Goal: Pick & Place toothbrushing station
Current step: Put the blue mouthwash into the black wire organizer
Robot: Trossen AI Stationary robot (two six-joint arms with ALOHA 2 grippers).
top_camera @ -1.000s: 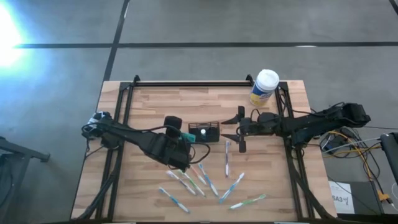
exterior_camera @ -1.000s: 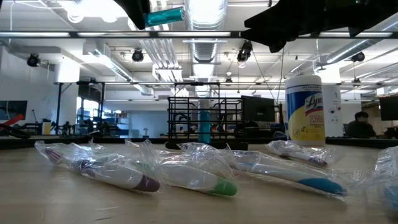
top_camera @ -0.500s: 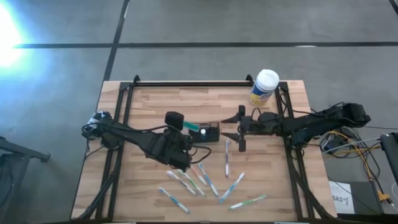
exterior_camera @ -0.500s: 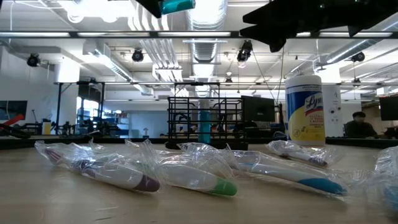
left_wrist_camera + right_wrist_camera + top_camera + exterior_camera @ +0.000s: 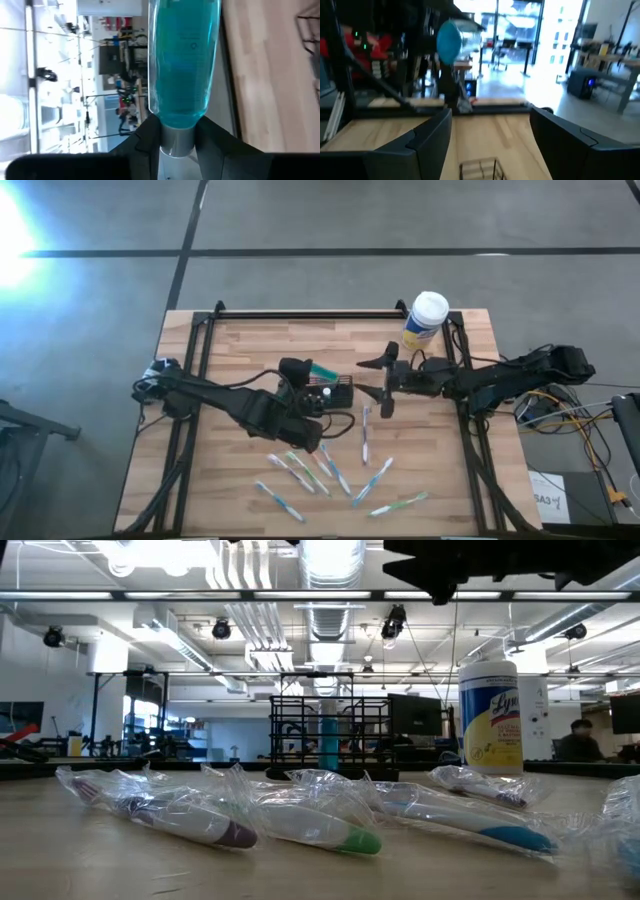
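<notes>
The black slotted holder [image 5: 338, 392] stands on the wooden table's middle; it also shows in the low view [image 5: 330, 730] and the right wrist view [image 5: 479, 169]. My left gripper [image 5: 303, 369] hovers just left of and above it, shut on a small clear bottle of teal liquid, whose round free end shows in the right wrist view [image 5: 450, 37]. My right gripper [image 5: 380, 386] is open and empty just right of the holder, facing it, and also shows in its own wrist view [image 5: 490, 112]. My left gripper pinches the bottle's silver-grey cap [image 5: 175, 142], just below its teal body [image 5: 182, 60], between its two fingers [image 5: 150, 140]. The bottle sticks out forward from the fingers, about level, toward the table's right, lifted clear above the holder's left end.
Several wrapped toothbrushes [image 5: 330, 470] lie on the near half of the table and fill the low view's foreground [image 5: 300, 815]. A yellow canister with a white cap [image 5: 425, 320] stands at the far right. Black rails [image 5: 300, 315] frame the tabletop.
My left gripper has risen and gone toward the table's right and far edge with the teal bottle, which has left the top of the low view and now hangs over the holder's left end.
</notes>
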